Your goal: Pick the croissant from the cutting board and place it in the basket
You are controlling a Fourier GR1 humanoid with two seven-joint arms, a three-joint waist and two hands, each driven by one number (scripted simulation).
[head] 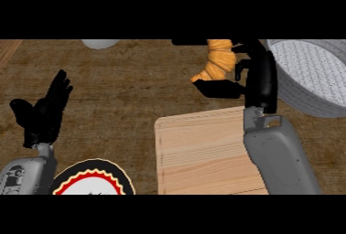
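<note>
While seemingly curled: right hand [251,68] around croissant [218,61].

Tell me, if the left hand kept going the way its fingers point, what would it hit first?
Probably nothing nearby. The left hand points up and slightly right across bare counter. The only thing roughly that way is a pale round object at the top edge, though depth is unclear.

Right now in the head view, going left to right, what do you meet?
Left hand, resting open → plate with the red zigzag ring → cutting board → croissant held in the right hand → grey basket.
</note>
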